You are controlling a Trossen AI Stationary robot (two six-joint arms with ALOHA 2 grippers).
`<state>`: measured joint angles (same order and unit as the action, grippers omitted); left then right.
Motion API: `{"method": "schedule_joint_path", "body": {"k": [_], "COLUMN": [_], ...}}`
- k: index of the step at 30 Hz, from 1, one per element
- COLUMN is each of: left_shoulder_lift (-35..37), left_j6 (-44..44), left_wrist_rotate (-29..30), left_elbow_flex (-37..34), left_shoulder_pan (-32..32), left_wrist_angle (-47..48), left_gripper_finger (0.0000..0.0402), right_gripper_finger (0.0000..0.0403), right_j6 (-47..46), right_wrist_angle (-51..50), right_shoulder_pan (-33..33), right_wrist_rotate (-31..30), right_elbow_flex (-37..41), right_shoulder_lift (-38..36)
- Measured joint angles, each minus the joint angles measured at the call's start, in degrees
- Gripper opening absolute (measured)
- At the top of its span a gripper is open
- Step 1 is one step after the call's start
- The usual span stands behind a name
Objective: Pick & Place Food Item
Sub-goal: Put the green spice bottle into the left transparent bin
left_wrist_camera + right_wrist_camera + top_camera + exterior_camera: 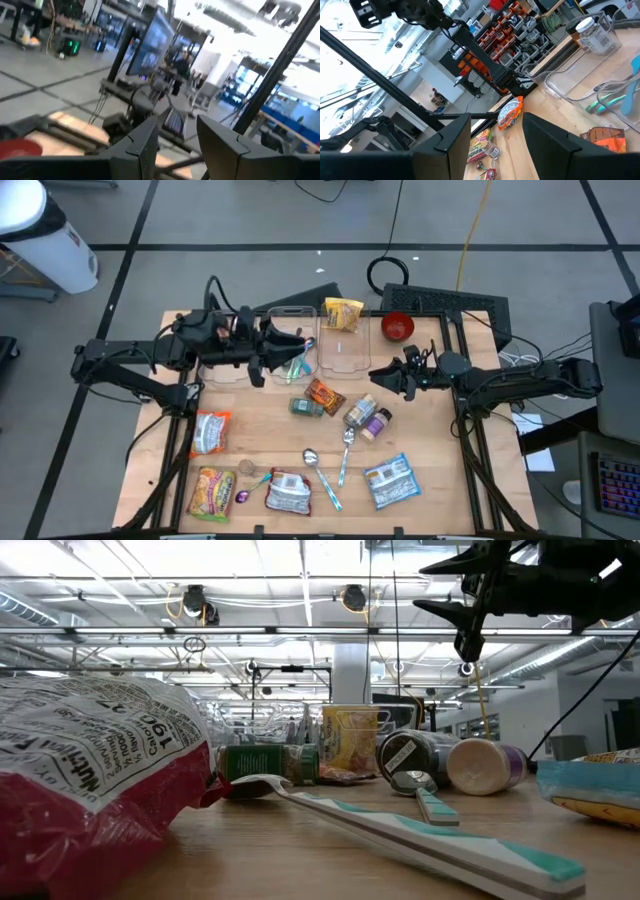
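- High view: left claw hovers over the clear containers, right claw beside them; food items lie on the bench, an orange packet between the claws.
- Wrist views: both claws released, grasping nothing.

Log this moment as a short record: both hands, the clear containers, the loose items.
left hand: raised over the middle clear container, fingers apart, nothing between them
right hand: raised beside the right clear container, fingers apart, empty
middle container contents: utensils
red bowl: table's back edge, right of the yellow packet
table centre: orange packet, green-lidded jar, two jars on their sides
front row: snack bags, spoons
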<state>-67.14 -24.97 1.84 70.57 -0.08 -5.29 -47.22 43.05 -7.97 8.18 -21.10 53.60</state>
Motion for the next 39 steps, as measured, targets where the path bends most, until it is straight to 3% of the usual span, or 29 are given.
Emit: {"method": "schedule_joint_path", "body": {"k": [5,10,18,23,26,34,39], "left_shoulder_lift": [0.09,3.37,10.37,9.78,7.05,-1.30,-5.91], "left_j6": [0.87,0.94,-3.92,-6.77,-5.53,-2.27,0.26], "left_wrist_rotate": [-0.36,-3.52,5.92,8.77,9.44,11.32,11.25], "left_elbow_flex": [0.04,-0.05,0.02,0.00,0.02,0.04,0.04], "left_shoulder_pan": [1.05,1.95,-1.49,-6.26,-8.84,-11.61,-12.77], "left_wrist_angle": [-3.35,3.71,26.43,29.32,28.99,31.64,38.05], "left_gripper_finger": [0.0143,0.0143,0.0143,0.0143,0.0143,0.0143,0.0143], "right_gripper_finger": [0.0171,0.0171,0.0171,0.0171,0.0171,0.0171,0.0171], "right_j6": [0.11,0.09,-1.48,1.12,8.07,33.38,39.35], "right_wrist_angle": [-0.01,0.02,6.80,12.10,4.38,-35.21,-43.13], "right_shoulder_pan": [0.00,0.00,0.31,2.77,4.38,8.03,9.01], "right_wrist_rotate": [0.05,1.11,6.85,6.82,6.48,0.34,-2.98], "right_elbow_flex": [0.00,0.00,0.00,-3.79,-9.85,-28.08,-31.01], "right_shoulder_lift": [0.00,0.00,-0.11,-0.11,-0.11,0.85,1.81]}}
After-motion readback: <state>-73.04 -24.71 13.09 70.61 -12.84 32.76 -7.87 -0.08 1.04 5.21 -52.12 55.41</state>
